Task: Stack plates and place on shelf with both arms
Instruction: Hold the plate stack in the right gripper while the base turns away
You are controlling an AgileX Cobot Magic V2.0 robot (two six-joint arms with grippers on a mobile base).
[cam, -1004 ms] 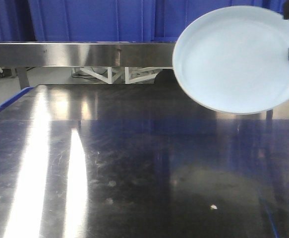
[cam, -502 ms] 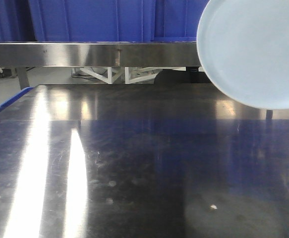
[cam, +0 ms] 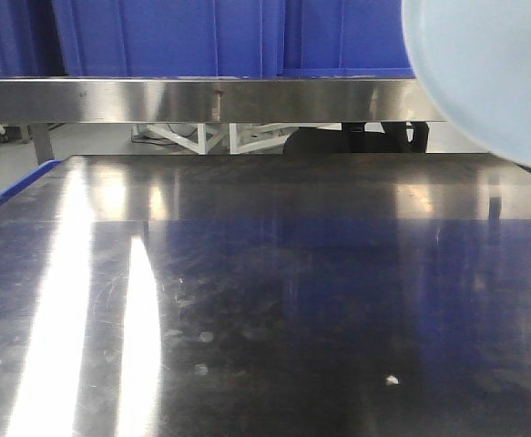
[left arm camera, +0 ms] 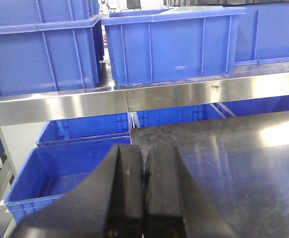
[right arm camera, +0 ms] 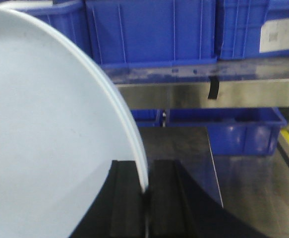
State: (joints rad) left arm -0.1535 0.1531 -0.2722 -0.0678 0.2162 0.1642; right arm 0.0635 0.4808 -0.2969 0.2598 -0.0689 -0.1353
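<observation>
Right wrist view: a white plate stands tilted on edge, its rim pinched between the fingers of the right gripper; whether a second plate lies against it cannot be told. From the front it hangs in the air above the far right corner of the tabletop, overlapping the front rail of the shelf. The left gripper is pressed together on nothing by the tabletop's far left edge, facing the blue crates on the shelf. The carry to the shelf appears to be in hand. The next move probably calls for levelling the plate, finding a free spot past the rail and crates, and bringing the left arm in to support it.
</observation>
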